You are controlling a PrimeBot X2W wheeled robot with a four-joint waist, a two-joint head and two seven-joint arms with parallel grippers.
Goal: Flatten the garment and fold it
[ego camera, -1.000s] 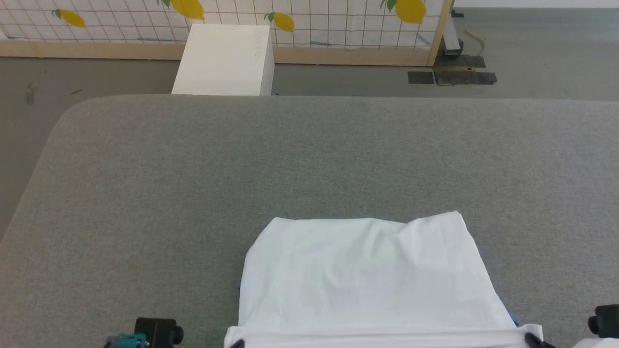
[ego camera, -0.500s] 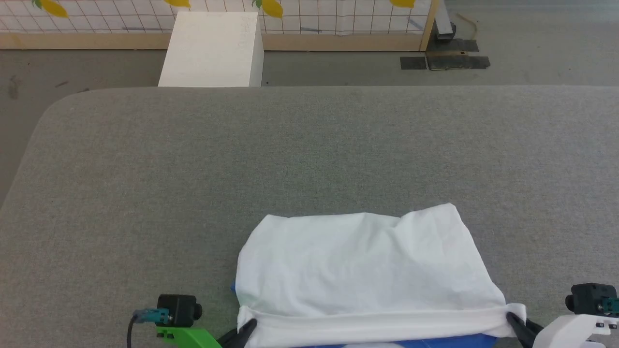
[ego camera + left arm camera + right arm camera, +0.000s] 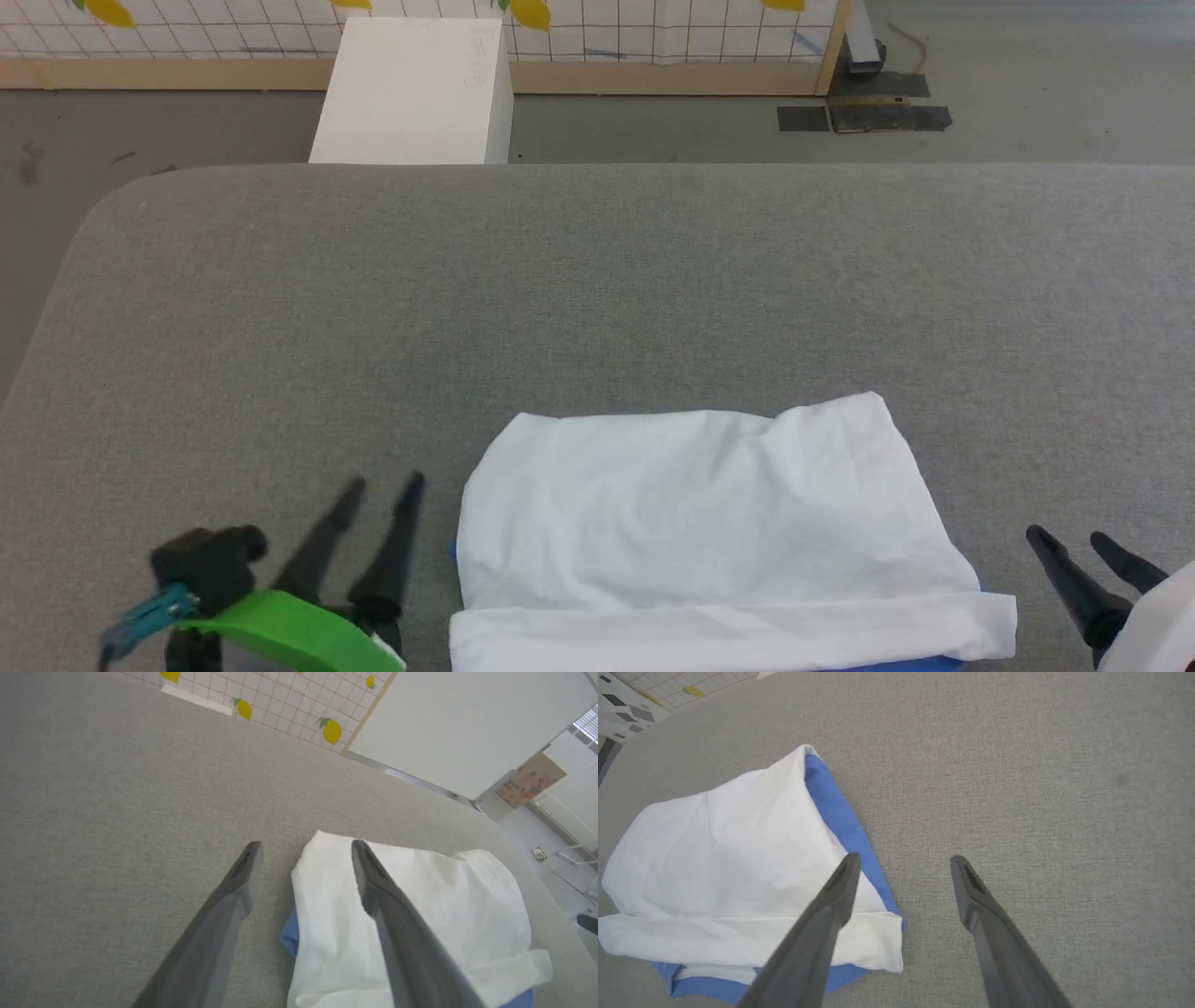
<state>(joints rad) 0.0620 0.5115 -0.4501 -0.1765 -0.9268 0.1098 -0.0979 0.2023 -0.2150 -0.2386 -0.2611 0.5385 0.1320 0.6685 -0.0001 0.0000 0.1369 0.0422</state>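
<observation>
the folding step looked almost finished. the garment lay as a compact white rectangle on the grey table, between the two grippers. the left gripper stood just beside its left edge, fingers spread and empty. the right gripper stood near its right edge, also spread wide and holding nothing. neither touched the cloth. the top layer was smooth with a few soft wrinkles, a turned hem ran along the near side, and blue fabric peeked out from under the edges facing each gripper. i judged that the next move called for one more fold, or a light press to flatten it.
</observation>
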